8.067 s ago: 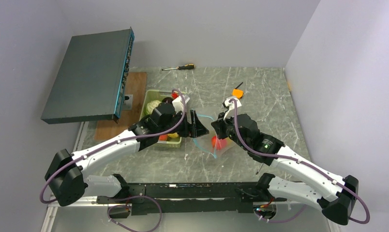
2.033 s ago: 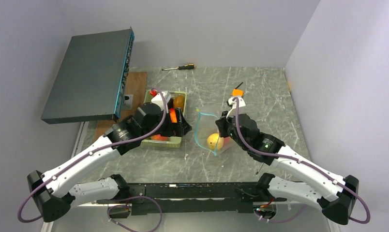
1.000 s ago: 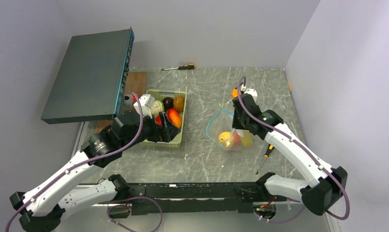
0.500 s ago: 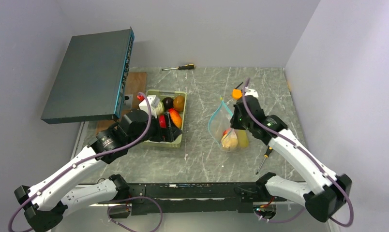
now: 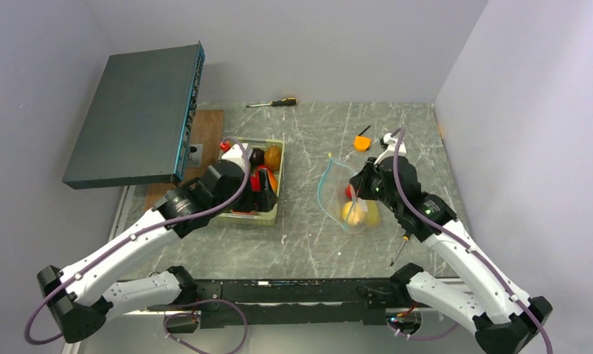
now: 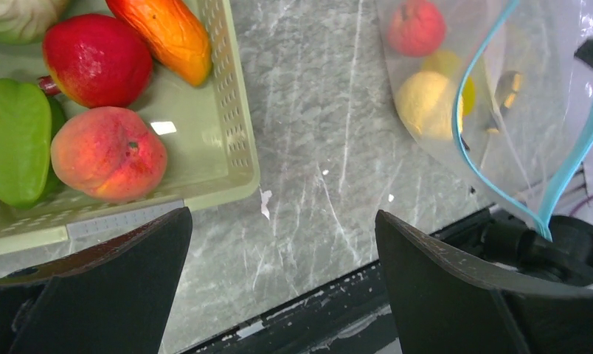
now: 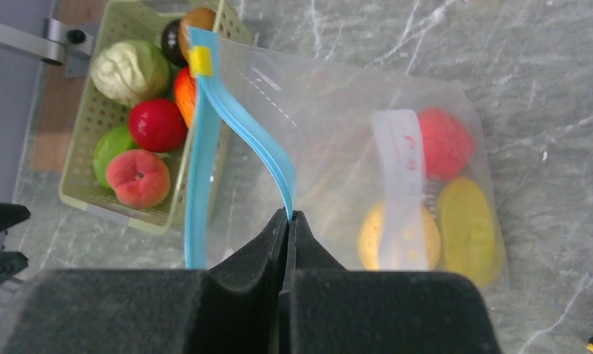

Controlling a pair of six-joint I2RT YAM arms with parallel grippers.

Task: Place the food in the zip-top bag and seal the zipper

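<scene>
the bag [image 7: 338, 133] is clear, floppy film, slumped on the grey, veined worktop [image 6: 316, 147] to the right of the tray [image 6: 238, 140]. its zipper [image 7: 205, 133] is a thin teal-blue strip with a small yellow tab at one end. the two lips bow apart, so the mouth gapes toward the tray. the right jaws are pressed together on one lip of that strip, partway along, and their black pads hide the pinched stretch. inside the bag lie at least three smooth, rounded pieces of food: a red one [image 7: 445, 140], a yellow one [image 7: 467, 228] and a yellow-orange one [image 7: 378, 236] half masked by the white label [image 7: 400, 184]. the film softens their outlines. the left jaws are spread wide and hold nothing, hanging by the tray's bag-side wall. the tray is pale green plastic with perforated walls. in it lie a matte peach [image 6: 109, 151], a glossy red apple [image 6: 98, 59], an orange tapered piece [image 6: 172, 37], a knobbly white cabbage [image 7: 131, 70] and a plump green pepper [image 6: 13, 140] cut off at the frame edge. in the top view the left arm [image 5: 205, 203] covers much of the tray.
</scene>
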